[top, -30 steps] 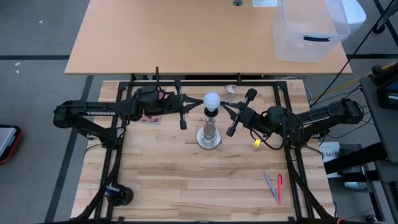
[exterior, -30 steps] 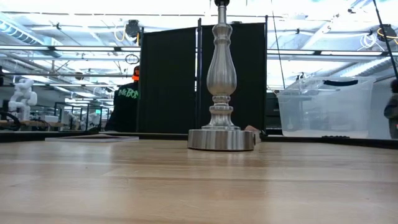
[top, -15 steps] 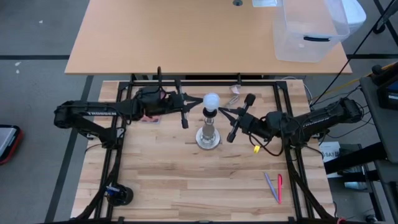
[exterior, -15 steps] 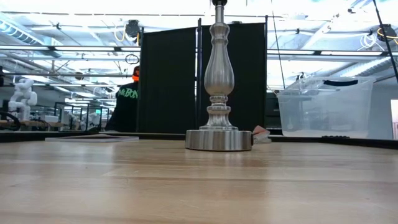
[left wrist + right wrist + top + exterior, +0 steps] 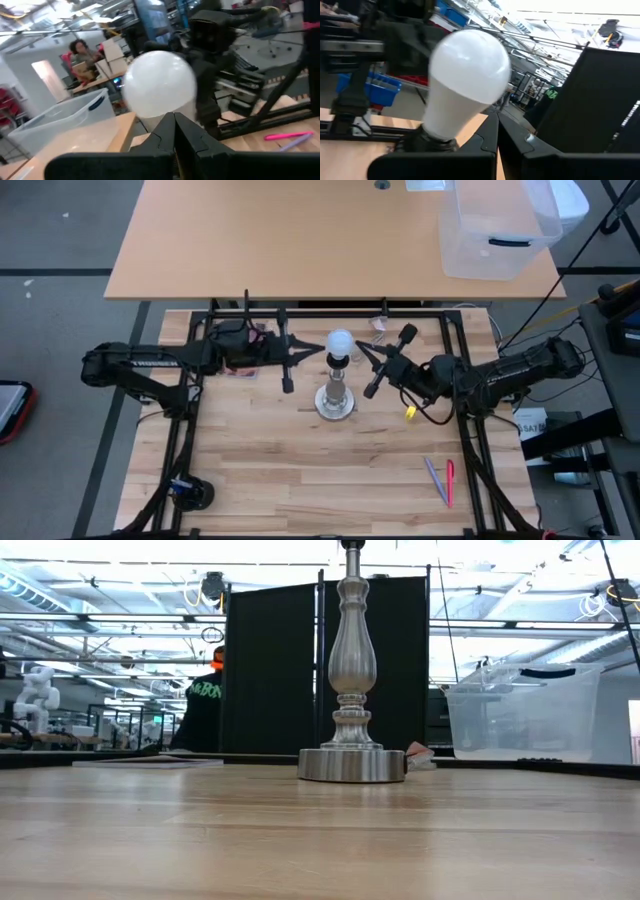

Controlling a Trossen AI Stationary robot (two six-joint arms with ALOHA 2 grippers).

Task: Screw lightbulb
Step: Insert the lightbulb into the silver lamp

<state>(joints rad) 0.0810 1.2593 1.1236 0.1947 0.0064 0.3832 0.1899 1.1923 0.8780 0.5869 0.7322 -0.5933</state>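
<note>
The white lightbulb [image 5: 341, 340] sits upright in the black socket [image 5: 427, 142] on top of the silver lamp stand [image 5: 336, 400], whose round base [image 5: 352, 765] rests on the wooden table. My left gripper [image 5: 320, 348] is shut and level at the bulb's left side; in the left wrist view its tips [image 5: 174, 120] show in front of the bulb's neck [image 5: 159, 82]. My right gripper [image 5: 359, 349] is shut at the bulb's right side, its tips [image 5: 496, 120] beside the neck [image 5: 465, 75]. My left gripper points level at the bulb's neck from the table's left; whether its shut tips touch the bulb I cannot tell. My right gripper comes from the table's right, tipped slightly up, tips close beside the neck; whether it touches I cannot tell.
Two pens [image 5: 440, 480] lie near the table's front right. A pink card [image 5: 243, 370] lies under the left arm and a small black object [image 5: 190, 492] at the near left. A clear bin [image 5: 495, 230] stands on the far table.
The lamp stand with the bulb has slid a little toward the table's left and then kept still. My right gripper has rolled slightly about its own line beside the bulb. Both grippers have stayed shut.
</note>
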